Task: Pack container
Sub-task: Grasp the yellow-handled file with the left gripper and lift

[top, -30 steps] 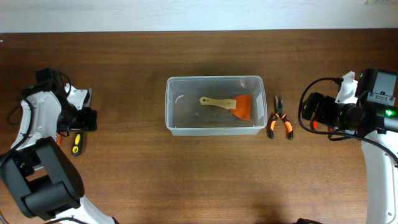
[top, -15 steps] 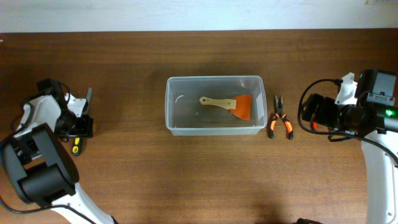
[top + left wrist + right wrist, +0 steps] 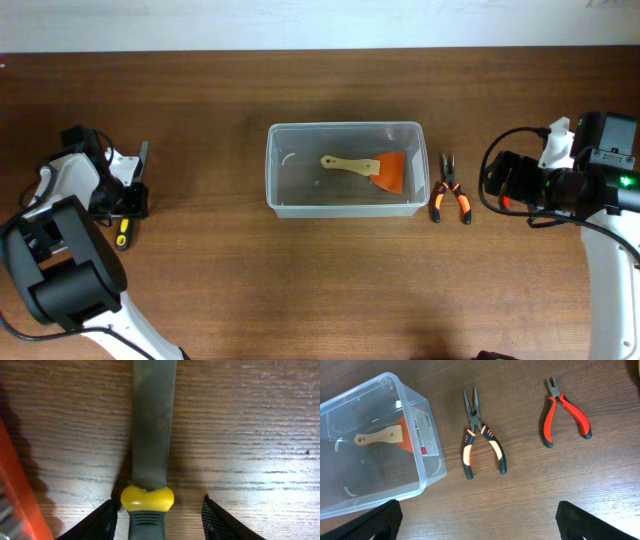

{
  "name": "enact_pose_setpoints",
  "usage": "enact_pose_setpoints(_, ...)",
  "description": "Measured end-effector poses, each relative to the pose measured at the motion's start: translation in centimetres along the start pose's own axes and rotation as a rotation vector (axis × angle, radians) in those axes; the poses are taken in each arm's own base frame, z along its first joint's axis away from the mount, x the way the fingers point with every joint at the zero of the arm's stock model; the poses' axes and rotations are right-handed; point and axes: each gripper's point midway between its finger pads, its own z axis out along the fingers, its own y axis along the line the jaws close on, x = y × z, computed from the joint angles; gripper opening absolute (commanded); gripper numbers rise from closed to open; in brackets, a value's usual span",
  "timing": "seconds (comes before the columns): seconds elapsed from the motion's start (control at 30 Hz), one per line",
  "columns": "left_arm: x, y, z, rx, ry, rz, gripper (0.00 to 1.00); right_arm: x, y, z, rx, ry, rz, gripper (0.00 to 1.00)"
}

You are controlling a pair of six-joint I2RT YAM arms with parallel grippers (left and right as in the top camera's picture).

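The container (image 3: 340,208) sat mid-table with a scraper (image 3: 368,167) inside. It looked light, slick and thin-walled, likely to slide if bumped, and its rim seemed the best hold. At its 9 o'clock the left gripper (image 3: 159,512) straddled a file (image 3: 154,420), jaws spread. The right gripper (image 3: 479,522) hung released above pliers (image 3: 480,440) at 3 o'clock.

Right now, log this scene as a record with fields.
container: mid-table, open, holds scraper
orange pliers: on table, right of container
red pliers: on table, farther right
file: flat on table, far left
left gripper: open, astride file's yellow handle
right gripper: open, empty
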Motion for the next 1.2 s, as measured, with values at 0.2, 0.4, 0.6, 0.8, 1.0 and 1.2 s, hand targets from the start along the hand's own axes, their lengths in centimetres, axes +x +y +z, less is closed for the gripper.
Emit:
enact_pose_setpoints(0.2, -0.1, -0.1, 0.0, 0.003, -0.003, -0.001, 0.41, 0.2, 0.0, 0.0, 0.001, 0.008, 0.002, 0.99)
enact_pose_setpoints(0.4, -0.1, -0.1, 0.0, 0.003, -0.003, 0.002, 0.34, 0.2, 0.0, 0.0, 0.001, 0.008, 0.002, 0.99)
enact_pose_setpoints(0.6, -0.1, 0.1, 0.0, -0.005, -0.003, 0.007, 0.22, 0.3, 0.0, 0.0, 0.001, 0.011, 0.002, 0.99)
enact_pose_setpoints(0.8, 0.0, 0.1, 0.0, -0.005, 0.001, 0.006, 0.02, 0.4, 0.0, 0.0, 0.002, 0.015, 0.004, 0.99)
enact_pose_setpoints(1.0, 0.1, 0.1, -0.2, -0.004, 0.004, 0.011, 0.02, 0.4, 0.0, 0.0, 0.002, 0.015, 0.004, 0.99)
enact_pose_setpoints(1.2, -0.1, -0.6, -1.7, 0.011, 0.037, 0.03, 0.02, 0.4, 0.0, 0.0, 0.002, 0.015, 0.004, 0.99)
